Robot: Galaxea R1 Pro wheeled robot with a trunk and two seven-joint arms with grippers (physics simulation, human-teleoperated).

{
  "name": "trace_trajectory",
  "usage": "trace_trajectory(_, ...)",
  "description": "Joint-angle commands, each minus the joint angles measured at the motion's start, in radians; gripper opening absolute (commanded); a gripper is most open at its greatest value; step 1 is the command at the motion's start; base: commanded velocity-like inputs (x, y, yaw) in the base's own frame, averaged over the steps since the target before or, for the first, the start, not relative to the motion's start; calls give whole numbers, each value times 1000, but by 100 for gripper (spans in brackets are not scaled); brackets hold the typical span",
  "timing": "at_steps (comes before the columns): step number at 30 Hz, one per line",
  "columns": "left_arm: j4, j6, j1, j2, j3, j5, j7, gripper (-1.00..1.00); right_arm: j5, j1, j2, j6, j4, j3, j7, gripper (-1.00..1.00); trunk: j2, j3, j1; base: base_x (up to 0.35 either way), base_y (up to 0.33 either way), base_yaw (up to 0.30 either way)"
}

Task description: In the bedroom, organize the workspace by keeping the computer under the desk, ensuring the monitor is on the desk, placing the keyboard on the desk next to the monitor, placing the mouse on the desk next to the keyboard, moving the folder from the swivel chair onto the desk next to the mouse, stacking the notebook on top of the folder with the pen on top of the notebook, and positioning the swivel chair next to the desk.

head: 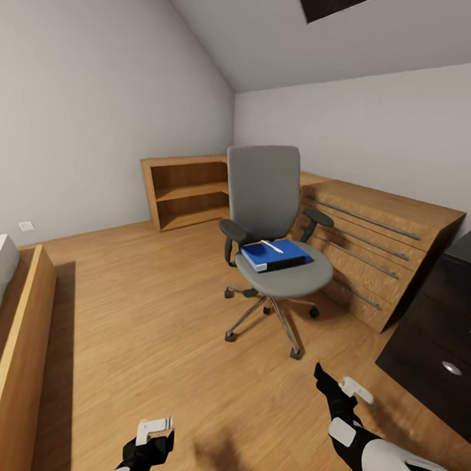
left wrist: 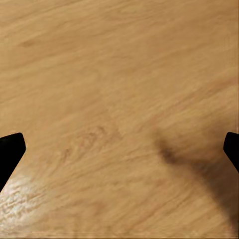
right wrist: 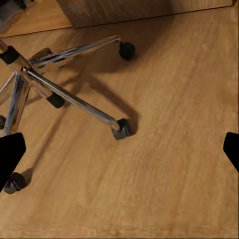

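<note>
Head view: left gripper at lower left, fingers spread wide. Chair at centre faces lower right; folder on its seat, long axis running left-right. Right gripper at lower right, likewise wide.

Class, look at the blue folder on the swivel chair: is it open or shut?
Shut. The folder lies flat on the swivel chair seat as one closed slab, with a white pen resting on top.

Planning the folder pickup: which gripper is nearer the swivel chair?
Right. The right gripper hangs just short of the swivel chair base; the left gripper is lower and farther off, over bare floor.
</note>
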Motion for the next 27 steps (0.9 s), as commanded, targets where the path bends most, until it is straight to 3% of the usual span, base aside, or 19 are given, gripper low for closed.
trace_trajectory(1,11,-4,-1,0,2,10,1,100,0,10,0,-4,2,-6,3,100,7,3,-4,0,0,0)
trace_trajectory(8,50,-8,-1,8,11,32,-1,100,5,75,8,-8,4,-6,-74,100,56,24,-31,0,0,0)
trace_trajectory(17,110,-52,-1,20,37,81,-3,100,12,139,5,-9,3,-5,-102,100,119,52,-66,0,0,-13)
trace_trajectory(20,126,-110,-1,29,46,93,-1,100,30,154,-2,-10,1,-5,-105,100,140,60,-77,0,0,-162)
trace_trajectory(27,191,-145,-1,41,54,100,-2,100,88,174,-15,-11,1,-4,-106,100,189,82,-104,0,0,-233)
